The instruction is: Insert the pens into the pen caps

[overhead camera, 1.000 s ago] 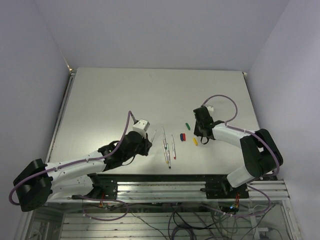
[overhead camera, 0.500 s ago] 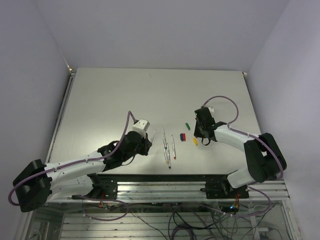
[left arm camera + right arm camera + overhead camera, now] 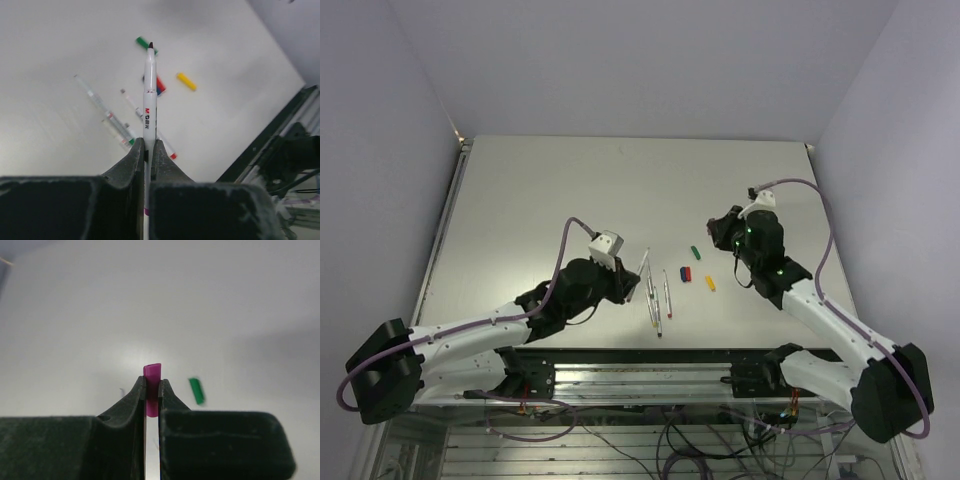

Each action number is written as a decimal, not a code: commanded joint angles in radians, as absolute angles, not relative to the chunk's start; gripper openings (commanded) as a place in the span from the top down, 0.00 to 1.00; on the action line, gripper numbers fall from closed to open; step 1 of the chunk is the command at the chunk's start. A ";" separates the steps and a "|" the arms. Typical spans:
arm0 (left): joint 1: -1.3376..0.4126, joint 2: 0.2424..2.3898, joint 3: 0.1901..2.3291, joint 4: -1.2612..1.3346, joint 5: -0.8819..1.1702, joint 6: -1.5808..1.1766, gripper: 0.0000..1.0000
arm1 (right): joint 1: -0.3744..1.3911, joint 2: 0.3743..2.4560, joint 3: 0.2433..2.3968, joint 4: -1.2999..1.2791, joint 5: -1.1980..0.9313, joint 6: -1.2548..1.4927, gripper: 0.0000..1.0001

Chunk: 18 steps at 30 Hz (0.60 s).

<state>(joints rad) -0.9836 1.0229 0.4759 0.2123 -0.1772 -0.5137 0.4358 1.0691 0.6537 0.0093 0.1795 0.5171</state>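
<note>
The left pincer (image 3: 148, 147) is nearly closed, its 2 fingers pinching the lower barrel of 1 white pen (image 3: 149, 95). In the left wrist view the pen's dark tip points to 12 o'clock. In the top view the held pen slants toward 1 o'clock from the fingers, off the table (image 3: 540, 200).

The right pincer (image 3: 151, 387) is pressed onto the purple cap (image 3: 152, 372), which stands out past the fingertips at 12 o'clock.

The other caps lie on the table between the 2 arms. The green cap (image 3: 693, 250) is at 12 o'clock of the red and blue caps (image 3: 686, 272), which lie touching. The yellow cap (image 3: 710, 283) sits at 4 o'clock of that pair, apart from it. The loose pens (image 3: 658, 298) lie close together at 8 o'clock of the pair, running roughly 12 to 6.
</note>
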 commanded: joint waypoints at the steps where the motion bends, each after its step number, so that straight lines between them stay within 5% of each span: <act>1: -0.986 1.066 0.488 0.478 -0.032 -0.572 0.93 | 0.440 0.994 0.563 0.287 0.052 0.550 1.00; 18: -0.987 1.245 0.537 0.750 0.116 -0.667 0.93 | 0.440 1.005 0.386 0.872 -0.193 0.768 1.00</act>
